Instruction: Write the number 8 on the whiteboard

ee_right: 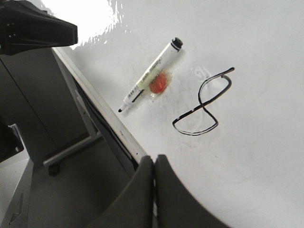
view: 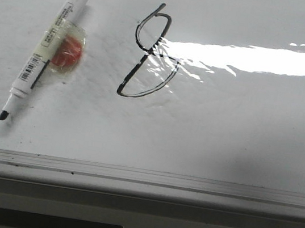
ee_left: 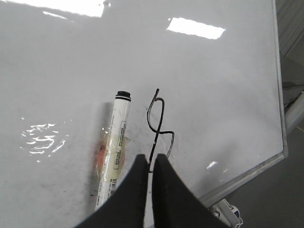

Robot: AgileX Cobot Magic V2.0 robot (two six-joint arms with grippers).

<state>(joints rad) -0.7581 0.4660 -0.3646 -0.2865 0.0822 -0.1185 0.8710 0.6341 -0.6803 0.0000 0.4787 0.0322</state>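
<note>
- Number 8 (view: 150,53) drawn mid-whiteboard (view: 240,138); uncapped marker (view: 47,52) lies just beside it.
- Left fingers (ee_left: 151,164) and right fingers (ee_right: 154,164) closed, holding nothing.
- Risk: wet ink smearing; exposed tip drying.

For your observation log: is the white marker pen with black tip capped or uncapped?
Uncapped: the white marker pen lies flat on the whiteboard, its black tip bare.
</note>
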